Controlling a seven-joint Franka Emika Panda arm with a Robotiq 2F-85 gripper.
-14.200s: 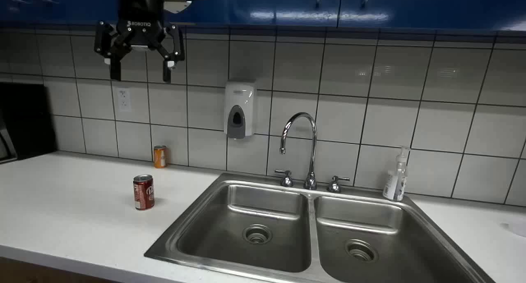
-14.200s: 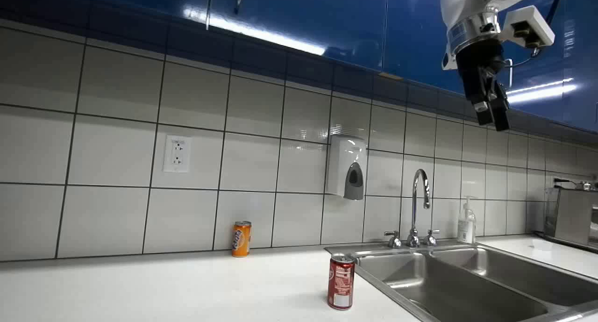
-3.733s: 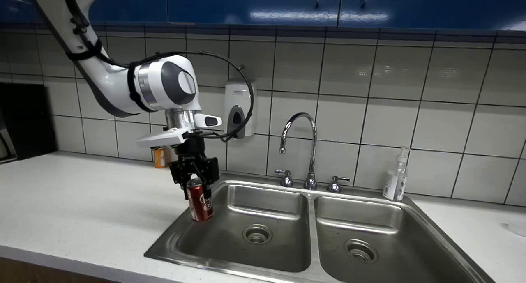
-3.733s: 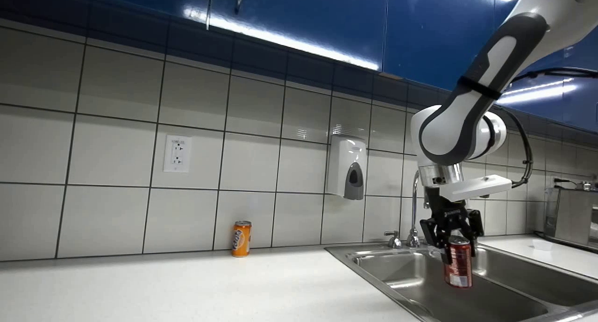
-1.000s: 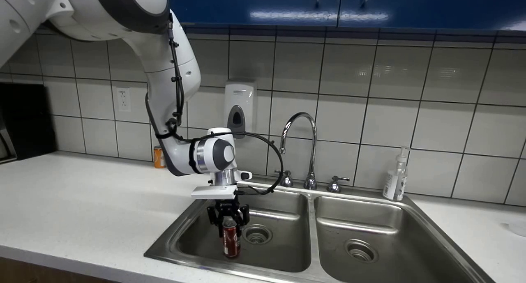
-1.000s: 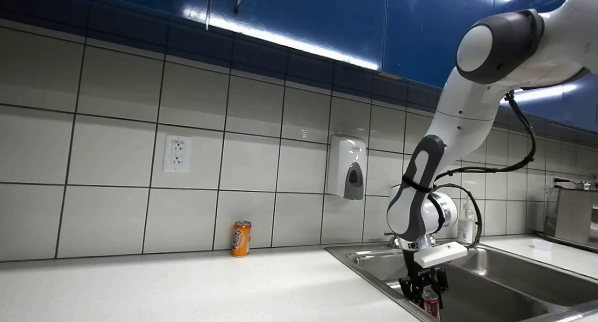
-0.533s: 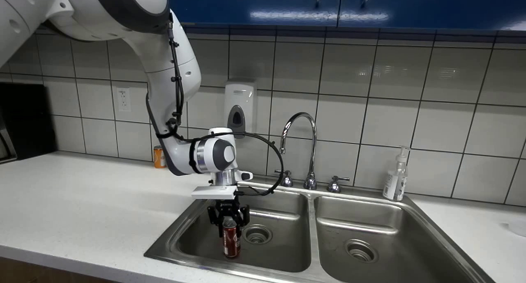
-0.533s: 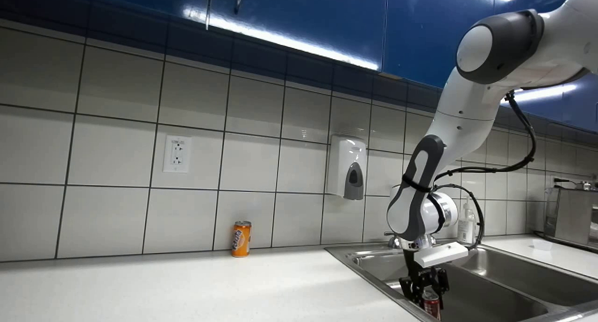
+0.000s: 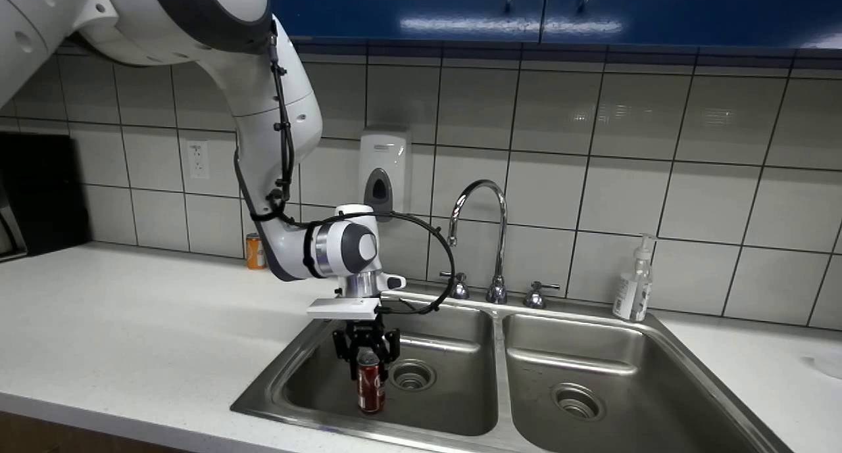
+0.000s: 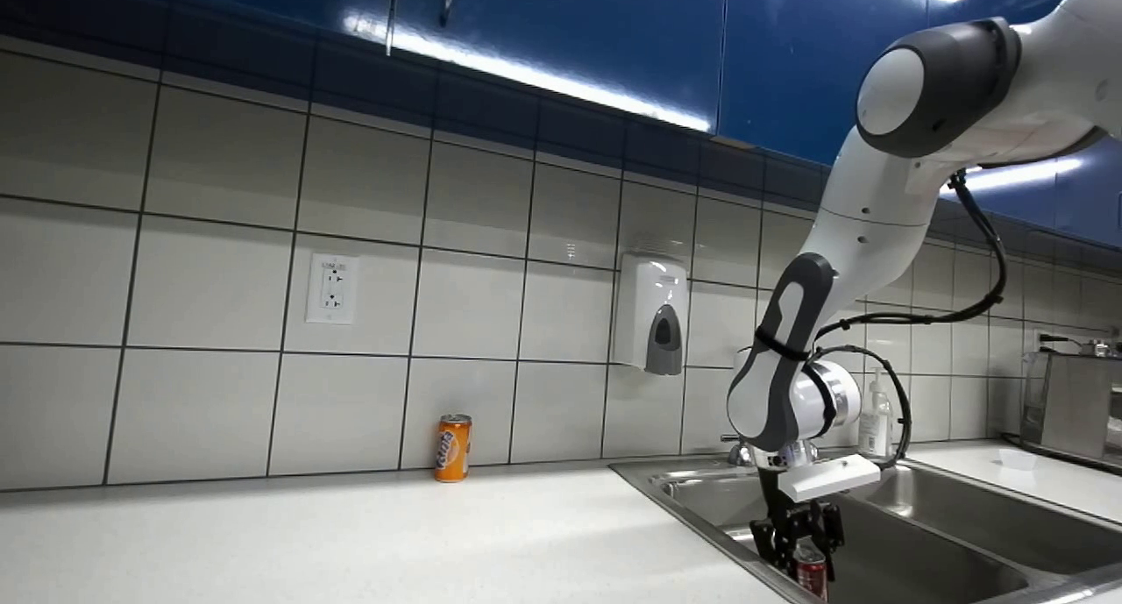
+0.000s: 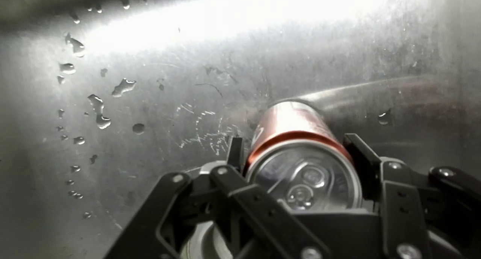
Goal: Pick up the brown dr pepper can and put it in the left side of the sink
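The brown dr pepper can [image 9: 370, 388] stands upright in the left side of the sink [image 9: 450, 404], left of the drain and near the front wall. Its base seems to rest on the basin floor. In the wrist view I look down on the silver top of the can [image 11: 306, 176]. My gripper [image 11: 292, 138] points down around it, one finger on each side, with narrow gaps between the pads and the can, so it is slightly open. An exterior view shows only the upper part of the can [image 10: 812, 573]; the sink edge hides its base.
The steel divider [image 9: 503, 387] separates the two basins. A tall faucet [image 9: 501, 242] with two handles rises behind them. An orange can [image 10: 452, 449] stands on the counter by the wall. A pump bottle [image 9: 635, 282] is at the sink's back right corner.
Since the oldest frames my gripper has carried the can from the counter, over the sink edge, down into the left basin. During the last second arm and can have stayed almost still.
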